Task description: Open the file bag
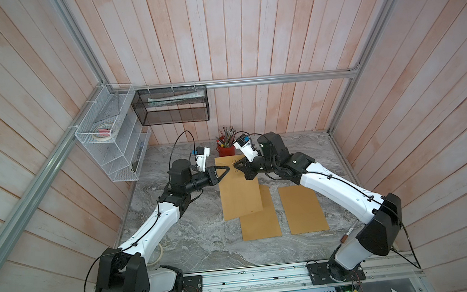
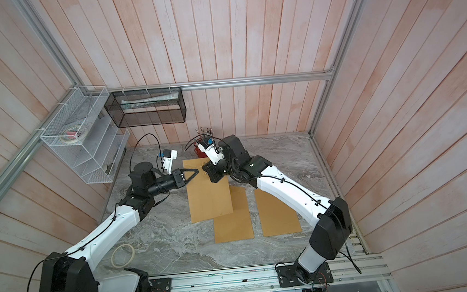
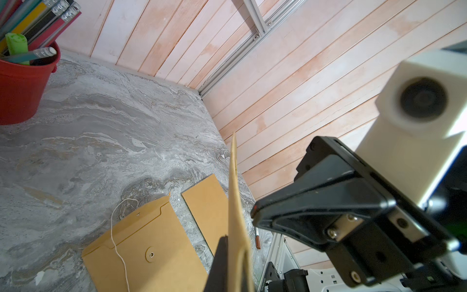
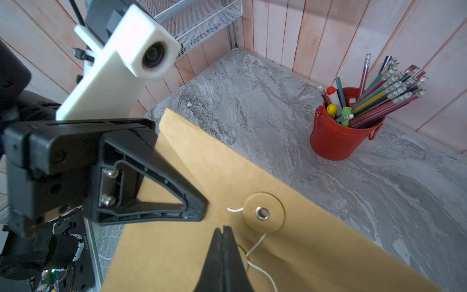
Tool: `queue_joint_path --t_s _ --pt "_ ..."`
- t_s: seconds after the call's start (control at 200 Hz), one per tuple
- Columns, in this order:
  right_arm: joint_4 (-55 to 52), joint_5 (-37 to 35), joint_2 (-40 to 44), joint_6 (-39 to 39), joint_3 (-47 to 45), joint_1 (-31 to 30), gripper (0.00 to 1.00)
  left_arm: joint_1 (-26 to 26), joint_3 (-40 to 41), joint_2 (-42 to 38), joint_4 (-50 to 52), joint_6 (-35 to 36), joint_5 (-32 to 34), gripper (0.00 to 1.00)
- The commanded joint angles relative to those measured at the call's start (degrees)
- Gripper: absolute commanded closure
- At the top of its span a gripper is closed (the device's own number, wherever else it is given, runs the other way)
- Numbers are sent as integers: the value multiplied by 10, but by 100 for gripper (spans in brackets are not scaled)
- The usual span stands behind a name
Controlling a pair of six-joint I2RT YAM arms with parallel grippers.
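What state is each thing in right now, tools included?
Held bag: far end lifted, overlapping the middle bag.
Left tool: shut on the held bag's edge.
Right tool: shut beside the string; grip on it unclear.
String: trailing loose below the button.
Middle bag: flat, own string unwound.
Right bag: flat, plain side up.
Pen cup: upright, full.

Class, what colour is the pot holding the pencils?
The pot is red, clearest in the right wrist view.
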State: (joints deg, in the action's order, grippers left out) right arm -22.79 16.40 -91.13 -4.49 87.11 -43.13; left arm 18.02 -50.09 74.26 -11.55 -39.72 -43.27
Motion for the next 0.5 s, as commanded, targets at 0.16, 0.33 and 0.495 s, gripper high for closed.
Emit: queue_joint_path --t_s 0.16,0.33,0.495 --pt "-21 -37 8 13 8 -6 100 -3 4 -4 -1 10 -12 100" --pt "-59 -74 25 49 -11 0 89 -8 -23 -5 45 35 -17 100" --pt "-75 -91 31 68 -26 1 87 -9 -51 1 93 59 -25 100"
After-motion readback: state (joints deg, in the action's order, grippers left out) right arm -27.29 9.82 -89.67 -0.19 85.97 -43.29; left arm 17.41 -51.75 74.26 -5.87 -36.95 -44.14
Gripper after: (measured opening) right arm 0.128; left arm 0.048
